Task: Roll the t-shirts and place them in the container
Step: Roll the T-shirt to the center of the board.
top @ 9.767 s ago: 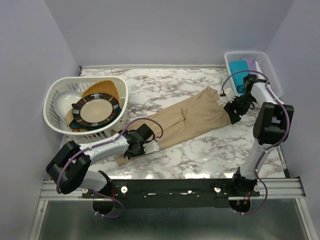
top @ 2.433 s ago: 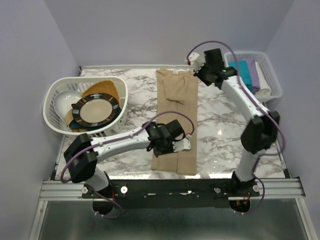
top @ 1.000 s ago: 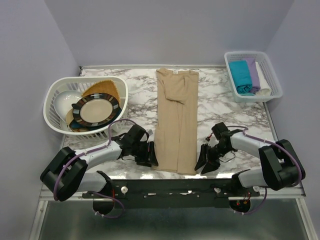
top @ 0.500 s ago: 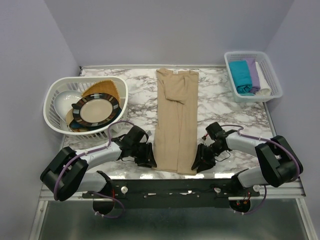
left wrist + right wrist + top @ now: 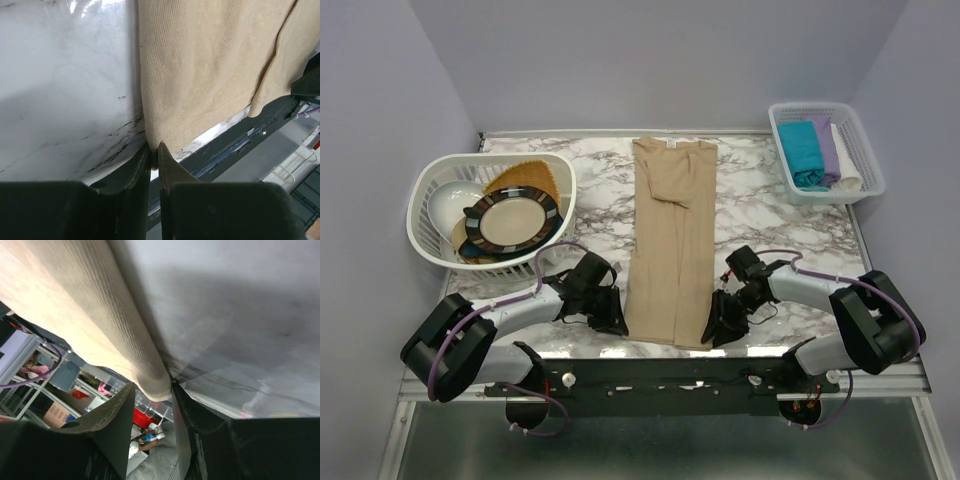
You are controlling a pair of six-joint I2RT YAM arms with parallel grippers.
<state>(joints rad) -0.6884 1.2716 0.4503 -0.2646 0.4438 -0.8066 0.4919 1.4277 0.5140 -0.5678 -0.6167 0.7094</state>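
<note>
The beige t-shirt [image 5: 670,240] lies folded into a long narrow strip from the far edge of the table to the near edge. My left gripper [image 5: 617,320] is at its near left corner. In the left wrist view the jaws [image 5: 154,146] are pinched shut on the corner of the shirt's hem [image 5: 210,65]. My right gripper [image 5: 713,328] is at the near right corner. In the right wrist view its jaws [image 5: 152,390] stand open around the hem corner [image 5: 85,305], with a gap on one side. Teal [image 5: 802,150], lilac [image 5: 825,145] and white [image 5: 847,183] rolled t-shirts lie in the small basket.
The small white basket [image 5: 820,105] stands at the far right. A white laundry basket [image 5: 425,190] at the left holds a dark-rimmed plate [image 5: 512,220] and a golden woven piece [image 5: 525,178]. The table's near edge and metal rail lie just under both grippers.
Both grippers have moved to the shirt's two near corners. The left has closed on its corner. The shirt has not moved in the last second.
</note>
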